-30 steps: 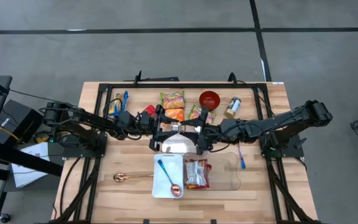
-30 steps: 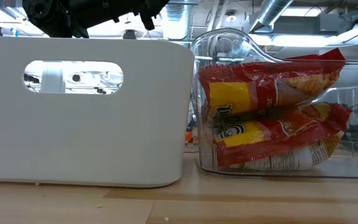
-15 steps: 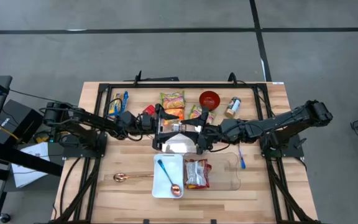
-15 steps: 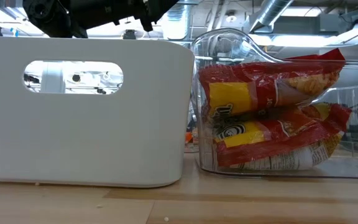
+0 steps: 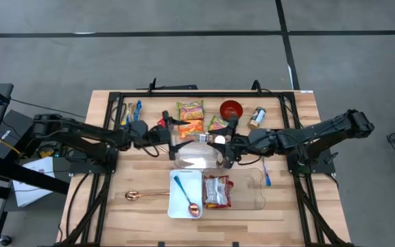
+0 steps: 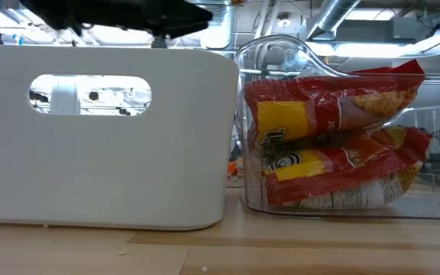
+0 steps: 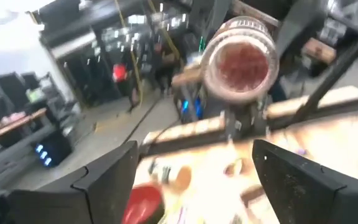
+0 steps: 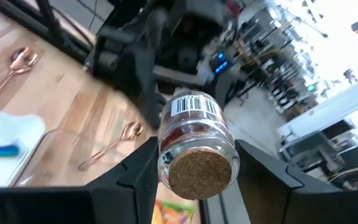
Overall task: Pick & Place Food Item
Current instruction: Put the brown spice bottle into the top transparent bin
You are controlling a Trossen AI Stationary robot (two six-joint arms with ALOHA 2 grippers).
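Observation:
A small glass jar (image 8: 193,130) with a cork lid (image 8: 201,172), a barcode label and reddish contents hangs above the table's middle. My right gripper (image 8: 197,149) is shut on it and reaches in from the table's right (image 5: 219,144). My left gripper (image 7: 197,163) stands open a short way to the jar's left (image 5: 172,140). It faces the jar's glass base (image 7: 241,59) with nothing between its fingers. The low view shows only a dark arm (image 6: 113,11) above the bins. My right gripper pinches the jar's round sides (image 8: 166,155) between its two fingers, close to the cork lid. The fingers come about level from the table's right and lie along the jar. The cork end faces the wrist and the base points at my left gripper. The jar is lifted clear of the table.
Near the front stand a white bin (image 5: 196,182) holding a spoon and a clear bin (image 5: 256,195) holding a red snack bag (image 5: 217,191). A copper spoon (image 5: 142,196) lies left of them. Snack bags (image 5: 190,110), a red bowl (image 5: 231,108) and another cork-lidded jar (image 5: 256,118) sit at the far side.
My left gripper has shifted slightly near the table's middle and has turned at the wrist. It now stands apart from the jar. My right gripper has shifted slightly toward the table's right and still carries the jar.

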